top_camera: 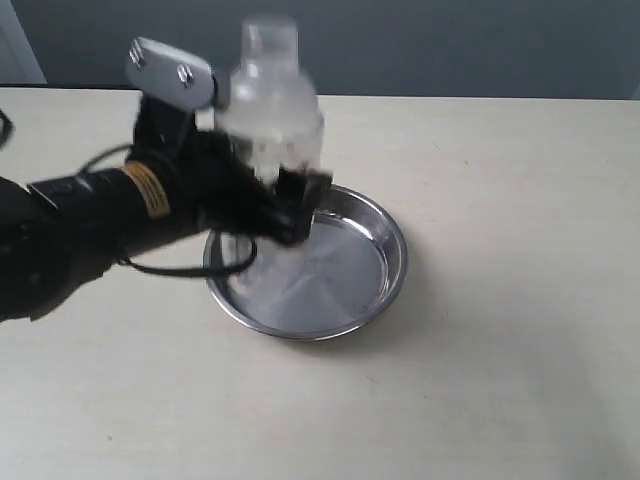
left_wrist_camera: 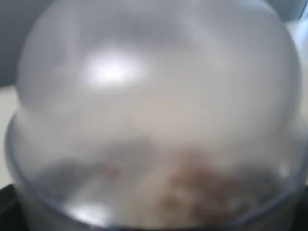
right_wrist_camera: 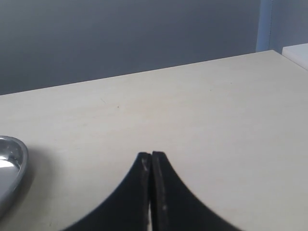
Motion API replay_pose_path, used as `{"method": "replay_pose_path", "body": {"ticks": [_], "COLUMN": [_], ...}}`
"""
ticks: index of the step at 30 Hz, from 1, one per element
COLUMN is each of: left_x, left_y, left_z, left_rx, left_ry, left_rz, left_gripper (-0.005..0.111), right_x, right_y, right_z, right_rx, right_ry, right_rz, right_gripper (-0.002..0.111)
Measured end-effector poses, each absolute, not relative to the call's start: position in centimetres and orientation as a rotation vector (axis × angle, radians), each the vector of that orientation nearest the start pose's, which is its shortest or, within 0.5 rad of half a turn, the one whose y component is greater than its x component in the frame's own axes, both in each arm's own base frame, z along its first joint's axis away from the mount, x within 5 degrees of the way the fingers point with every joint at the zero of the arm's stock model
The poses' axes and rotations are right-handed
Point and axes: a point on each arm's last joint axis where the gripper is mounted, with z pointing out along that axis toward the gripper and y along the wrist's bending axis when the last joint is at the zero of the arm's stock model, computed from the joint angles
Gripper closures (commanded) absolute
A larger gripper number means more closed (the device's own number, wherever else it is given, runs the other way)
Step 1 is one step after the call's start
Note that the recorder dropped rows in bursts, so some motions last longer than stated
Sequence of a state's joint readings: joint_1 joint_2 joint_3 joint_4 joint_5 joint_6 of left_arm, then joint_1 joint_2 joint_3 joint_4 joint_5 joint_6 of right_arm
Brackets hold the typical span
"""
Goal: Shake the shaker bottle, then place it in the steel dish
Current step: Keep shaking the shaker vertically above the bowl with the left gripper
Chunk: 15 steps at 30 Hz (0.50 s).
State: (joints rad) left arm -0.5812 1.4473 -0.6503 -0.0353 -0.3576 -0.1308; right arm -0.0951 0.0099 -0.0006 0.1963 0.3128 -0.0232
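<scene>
The shaker bottle [top_camera: 270, 110] is a clear plastic shaker with a frosted dome and a small cap, blurred by motion. It hangs upright over the left part of the steel dish [top_camera: 370, 260]. My left gripper [top_camera: 272, 192] is shut on its lower body, coming in from the left. In the left wrist view the bottle's dome [left_wrist_camera: 159, 110] fills the picture, with brown grains low inside it. My right gripper [right_wrist_camera: 152, 155] is shut on nothing, well above bare table, with the dish's rim [right_wrist_camera: 9, 163] off to one side.
The pale table top [top_camera: 500, 380] spreads round the dish on all sides. A black cable [top_camera: 180, 268] loops from my left arm down to the dish's left rim. A dark wall runs behind the table's far edge.
</scene>
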Motion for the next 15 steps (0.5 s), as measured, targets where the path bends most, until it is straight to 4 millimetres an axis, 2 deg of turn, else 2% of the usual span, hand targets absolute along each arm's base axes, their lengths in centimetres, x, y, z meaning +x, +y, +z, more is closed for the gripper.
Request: {"method": "replay_pose_path", "body": {"ticks": [1, 2, 5, 6, 8, 10, 11, 13, 15], "left_x": [24.4, 23.9, 23.0, 22.9, 23.7, 24.2, 24.0, 23.6, 23.2], "left_y": [-15.9, -15.9, -16.0, -16.1, -15.7, -15.4, -15.4, -15.4, -15.5], "left_z": [22.2, 22.7, 26.7, 27.3, 26.2, 24.0, 23.9, 26.3, 29.5], "left_rx": [0.404, 0.432, 0.480, 0.478, 0.414, 0.368, 0.381, 0.445, 0.455], "left_ry": [1.985, 1.993, 1.797, 1.735, 1.736, 1.865, 1.896, 1.824, 1.677], "left_rz": [-0.472, -0.471, -0.504, -0.513, -0.514, -0.505, -0.503, -0.497, -0.524], "left_gripper": [0.106, 0.106, 0.106, 0.106, 0.106, 0.106, 0.106, 0.106, 0.106], "right_x": [5.5, 5.5, 5.5, 5.5, 5.5, 5.5, 5.5, 5.5, 5.5], "right_y": [0.0, 0.0, 0.0, 0.0, 0.0, 0.0, 0.0, 0.0, 0.0], "right_z": [18.5, 18.5, 18.5, 18.5, 18.5, 18.5, 18.5, 18.5, 18.5], "right_rx": [0.190, 0.190, 0.190, 0.190, 0.190, 0.190, 0.190, 0.190, 0.190], "right_ry": [1.791, 1.791, 1.791, 1.791, 1.791, 1.791, 1.791, 1.791, 1.791], "right_rz": [0.103, 0.103, 0.103, 0.103, 0.103, 0.103, 0.103, 0.103, 0.103], "right_gripper": [0.109, 0.109, 0.109, 0.109, 0.109, 0.109, 0.109, 0.109, 0.109]}}
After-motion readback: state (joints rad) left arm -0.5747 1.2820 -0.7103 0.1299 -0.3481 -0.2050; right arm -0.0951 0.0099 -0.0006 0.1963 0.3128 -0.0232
